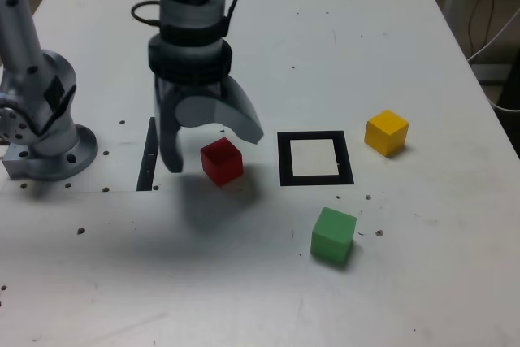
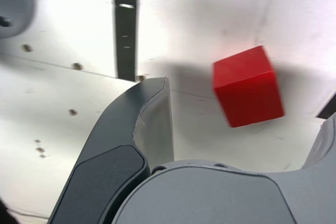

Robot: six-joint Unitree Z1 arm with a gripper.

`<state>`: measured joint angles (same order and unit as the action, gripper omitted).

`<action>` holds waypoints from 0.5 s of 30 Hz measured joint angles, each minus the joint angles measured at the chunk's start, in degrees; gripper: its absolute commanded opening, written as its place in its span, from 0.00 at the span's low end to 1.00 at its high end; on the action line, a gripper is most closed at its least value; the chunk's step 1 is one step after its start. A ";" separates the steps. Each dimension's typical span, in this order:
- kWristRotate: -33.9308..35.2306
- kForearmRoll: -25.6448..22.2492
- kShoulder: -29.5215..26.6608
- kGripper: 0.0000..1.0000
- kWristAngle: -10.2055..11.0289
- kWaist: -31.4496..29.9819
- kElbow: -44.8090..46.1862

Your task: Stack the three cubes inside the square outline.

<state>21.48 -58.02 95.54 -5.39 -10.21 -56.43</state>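
The grey two-fingered gripper (image 1: 213, 150) hangs with its jaws spread wide and empty above the white tabletop (image 1: 244, 282). The small matte red cube (image 1: 222, 160) sits on the table between them, touching neither finger in the wrist view (image 2: 248, 86). The thick black square outline with a white centre (image 1: 315, 158) lies just beside that red cube, on the exterior view's right. Relative to the outline, the matte yellow cube (image 1: 386, 132) rests near its far right corner, and the matte green cube (image 1: 333, 235) sits near its front edge; both lie outside it.

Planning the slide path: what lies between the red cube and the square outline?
Nothing. The exterior view shows only bare white table between the red cube and the square outline.
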 measured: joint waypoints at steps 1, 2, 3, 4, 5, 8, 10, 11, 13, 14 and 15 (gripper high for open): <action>0.04 1.07 0.72 0.98 0.09 0.05 0.16; 0.08 1.96 1.65 0.97 0.15 0.09 0.30; 0.11 2.69 2.59 0.96 0.20 0.12 0.43; 0.16 3.17 3.15 0.95 0.23 0.12 0.59; 0.21 3.27 3.34 0.94 0.26 0.12 0.70; 1.87 4.44 3.39 0.90 1.19 0.19 1.65; 3.54 4.63 3.28 0.88 2.28 0.33 2.73; 3.60 4.53 3.13 0.86 2.31 0.41 2.89; 4.55 4.44 2.20 0.84 2.92 0.43 3.07; 4.87 4.31 1.74 0.83 3.11 0.44 3.24; 4.98 4.15 1.45 0.82 3.15 0.44 3.40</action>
<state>26.46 -53.87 96.99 -2.25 -9.77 -53.03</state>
